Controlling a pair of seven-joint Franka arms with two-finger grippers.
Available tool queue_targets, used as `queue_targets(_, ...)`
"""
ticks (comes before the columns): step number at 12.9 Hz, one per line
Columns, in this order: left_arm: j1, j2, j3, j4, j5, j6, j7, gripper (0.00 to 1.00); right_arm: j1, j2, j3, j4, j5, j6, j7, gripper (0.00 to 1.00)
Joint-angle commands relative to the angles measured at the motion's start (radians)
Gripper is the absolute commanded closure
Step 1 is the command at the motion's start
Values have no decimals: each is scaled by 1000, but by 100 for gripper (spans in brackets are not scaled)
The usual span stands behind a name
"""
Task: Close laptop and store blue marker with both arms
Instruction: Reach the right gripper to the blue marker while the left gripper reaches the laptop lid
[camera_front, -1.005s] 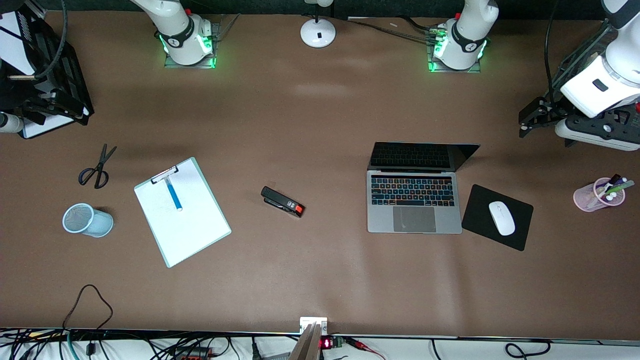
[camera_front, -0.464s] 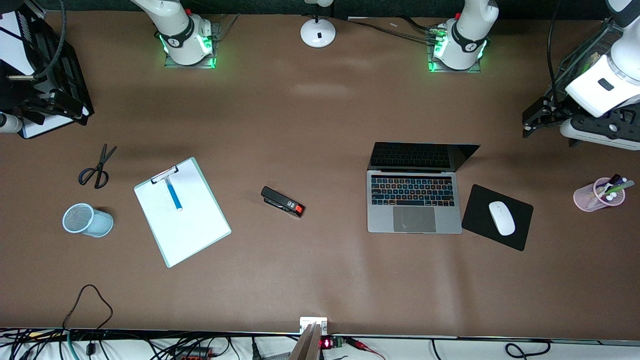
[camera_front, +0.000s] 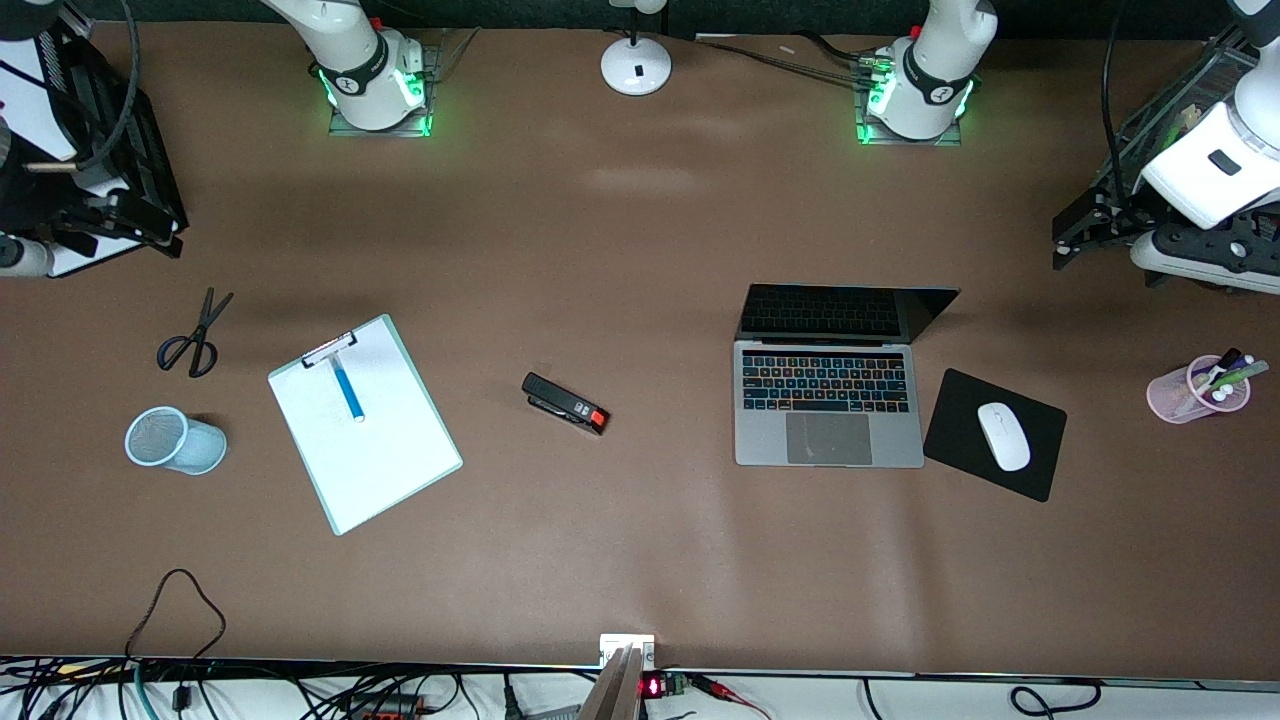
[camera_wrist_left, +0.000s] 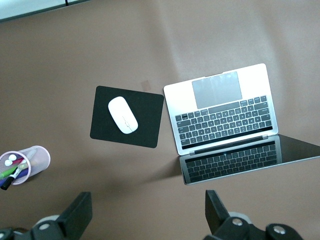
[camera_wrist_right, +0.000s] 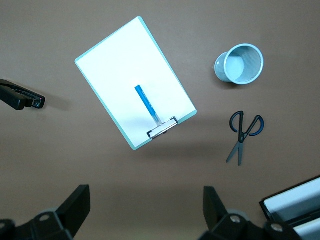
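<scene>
The laptop (camera_front: 828, 405) (camera_wrist_left: 225, 112) lies open, silver-grey with black keys, its dark screen raised toward the arms' bases. The blue marker (camera_front: 348, 390) (camera_wrist_right: 147, 104) lies on a white clipboard (camera_front: 365, 425) (camera_wrist_right: 135, 80), one end under the clip. My left gripper (camera_front: 1078, 228) (camera_wrist_left: 148, 205) hangs open and empty over bare table toward the left arm's end, beside the laptop's screen edge. My right gripper (camera_front: 140, 222) (camera_wrist_right: 147, 197) hangs open and empty over bare table at the right arm's end, near the scissors.
A black mouse pad (camera_front: 1030, 470) with a white mouse (camera_front: 1003, 436) lies beside the laptop. A pink cup (camera_front: 1195, 390) (camera_wrist_left: 27, 162) holds mixed markers. Also on the table are a stapler (camera_front: 565, 403), scissors (camera_front: 195, 335), a blue mesh cup (camera_front: 170, 440), a lamp base (camera_front: 636, 65) and a black paper tray (camera_wrist_right: 295, 205).
The left arm's hand has drifted a little toward its end of the table and toward the bases. The right arm's hand has shifted slightly. Nothing on the table has moved.
</scene>
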Motion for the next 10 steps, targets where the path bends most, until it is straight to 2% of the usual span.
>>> queue_targets(1, 3, 1, -5, 28, 16, -36, 4, 0, -3, 48, 10, 36, 15, -4, 12, 0)
queue_targets(3, 3, 3, -8, 28, 16, -36, 1, 0, 0, 100, 12, 36, 14, -3, -1, 0)
queue_targets(8, 2, 39, -8, 27, 10, -56, 2, 0, 43, 242, 12, 35, 11, 123, -27, 0)
queue_targets(10, -16, 53, -14, 25, 13, -86, 17, 0, 38, 308, 12, 30, 15, 196, -168, 0)
